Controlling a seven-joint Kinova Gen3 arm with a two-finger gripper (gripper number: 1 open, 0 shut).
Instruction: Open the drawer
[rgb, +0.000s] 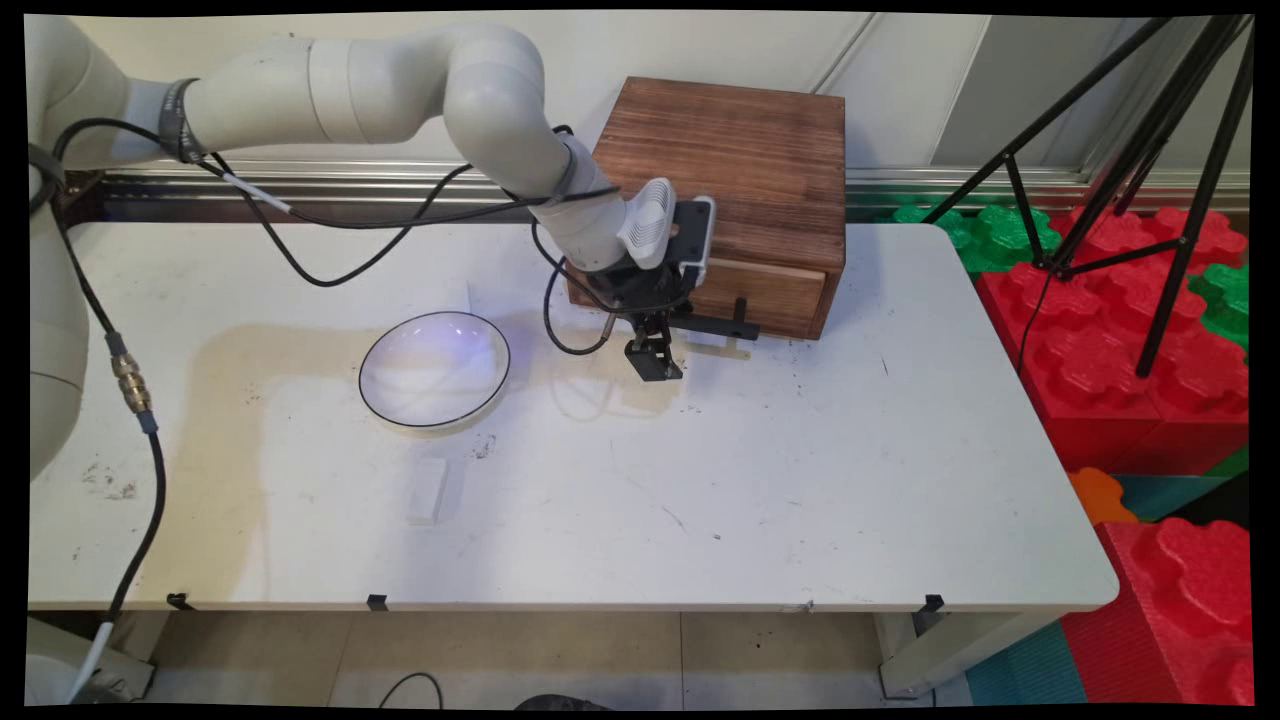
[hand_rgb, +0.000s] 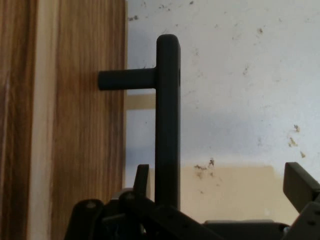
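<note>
- Nearest you in the main view, a small white block (rgb: 428, 490) lies flat on the tabletop (rgb: 800, 480), with nothing touching it and the arm well away.
- Just behind it sits a shallow white plate (rgb: 434, 368) with a dark rim, upright and with nothing in it that you can see.
- Now look at your end effector (rgb: 655, 360): it hangs low over the tabletop in front of the wooden box (rgb: 730, 150), right at the black handle (rgb: 715, 325) of the drawer (rgb: 765, 295).
- The drawer is at the bottom of the box's front face, and its handle juts out toward the table's near side.
- The hand view gives you what the main view hides. The end effector (hand_rgb: 221, 176) is open, one finger (hand_rgb: 141, 177) just beside the handle (hand_rgb: 167, 115) on the drawer side, the other finger (hand_rgb: 300, 184) well out over bare tabletop (hand_rgb: 240, 75).
- So the bar runs between the spread fingers, off-centre, and I can't tell whether the near finger touches it.
- My read on why: a short post holds the bar off the drawer front (hand_rgb: 85, 125), and that gap is what lets a finger slip in behind it.
- The main view gives you in return the plate and block, neither of which the hand view catches.
</note>
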